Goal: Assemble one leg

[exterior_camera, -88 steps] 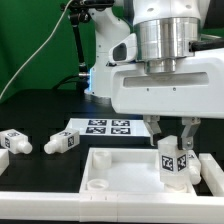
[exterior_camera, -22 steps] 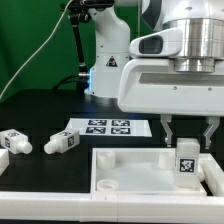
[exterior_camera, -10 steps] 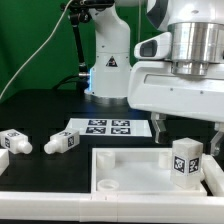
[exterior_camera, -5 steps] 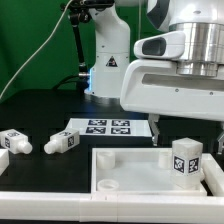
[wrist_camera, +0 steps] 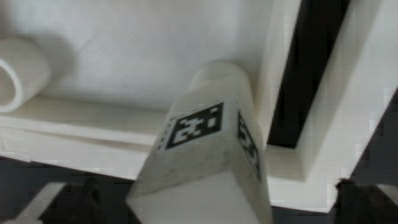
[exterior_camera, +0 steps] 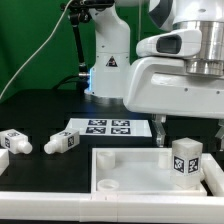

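Note:
One leg (exterior_camera: pixel 186 160), a white block with black-and-white tags, stands upright in the corner of the large white panel (exterior_camera: pixel 130 168) on the exterior view's right. My gripper (exterior_camera: pixel 190 130) hangs just above it, open; one finger (exterior_camera: pixel 158 128) shows beside the leg without touching it. In the wrist view the leg (wrist_camera: pixel 205 150) rises between the spread fingers of the gripper (wrist_camera: pixel 214 205), with a gap on each side. Two more legs (exterior_camera: pixel 16 141) (exterior_camera: pixel 62 143) lie on the black table at the exterior view's left.
The marker board (exterior_camera: pixel 100 127) lies behind the panel. The arm's white base (exterior_camera: pixel 105 60) stands at the back. A round socket (exterior_camera: pixel 103 185) sits in the panel's near corner, and one shows in the wrist view (wrist_camera: pixel 18 70). A white rail (exterior_camera: pixel 60 210) runs along the front.
The gripper brought the leg to the panel's corner, opened and let it go. Over the last second the hand has turned slightly; the leg stands still.

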You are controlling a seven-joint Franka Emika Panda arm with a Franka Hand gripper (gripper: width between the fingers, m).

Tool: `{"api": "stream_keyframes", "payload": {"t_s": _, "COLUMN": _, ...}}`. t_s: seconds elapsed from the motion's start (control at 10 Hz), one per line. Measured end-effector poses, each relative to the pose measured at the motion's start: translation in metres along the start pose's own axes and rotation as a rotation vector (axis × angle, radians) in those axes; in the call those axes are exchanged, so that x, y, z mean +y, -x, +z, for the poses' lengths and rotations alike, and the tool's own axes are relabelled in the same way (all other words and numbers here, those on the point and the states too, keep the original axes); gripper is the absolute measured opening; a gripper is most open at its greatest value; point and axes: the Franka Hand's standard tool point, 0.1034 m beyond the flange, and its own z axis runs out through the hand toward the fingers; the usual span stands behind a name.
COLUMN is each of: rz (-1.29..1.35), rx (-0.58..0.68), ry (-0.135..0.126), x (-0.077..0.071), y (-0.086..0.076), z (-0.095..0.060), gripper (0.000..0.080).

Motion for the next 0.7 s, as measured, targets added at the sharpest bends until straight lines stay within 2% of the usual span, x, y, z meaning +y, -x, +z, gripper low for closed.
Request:
{"api": "stream_keyframes", "payload": {"t_s": 0.2, "rz": -0.079, "rx": 0.001, "ry": 0.009, "x": 0.0019, "y": -0.0002, "z": 0.0002, "gripper": 0.0649}}
{"api": "stream_keyframes", "payload": {"t_s": 0.3, "rz": -0.074, "rx": 0.0, "ry": 0.009, "x": 0.0019, "y": -0.0001, "z": 0.0003, "gripper": 0.0517}}
{"api": "stream_keyframes", "payload": {"t_s": 0.4, "rz": -0.062, "rx": 0.0, "ry": 0.008, "x": 0.0019, "y": -0.0001, "z": 0.0003, "gripper": 0.0517}}
{"api": "stream_keyframes", "payload": {"t_s": 0.5, "rz": -0.049, "rx": 0.001, "ry": 0.008, "x": 0.002, "y": -0.0001, "z": 0.0003, "gripper": 0.0341}}
{"api": "stream_keyframes", "payload": {"t_s": 0.6, "rz": -0.049, "rx": 0.002, "ry": 0.008, "x": 0.002, "y": -0.0003, "z": 0.0002, "gripper": 0.0282}}
{"api": "stream_keyframes", "payload": {"t_s": 0.7, "rz": -0.008, "rx": 0.002, "ry": 0.005, "x": 0.0018, "y": -0.0004, "z": 0.0002, "gripper": 0.0282}}
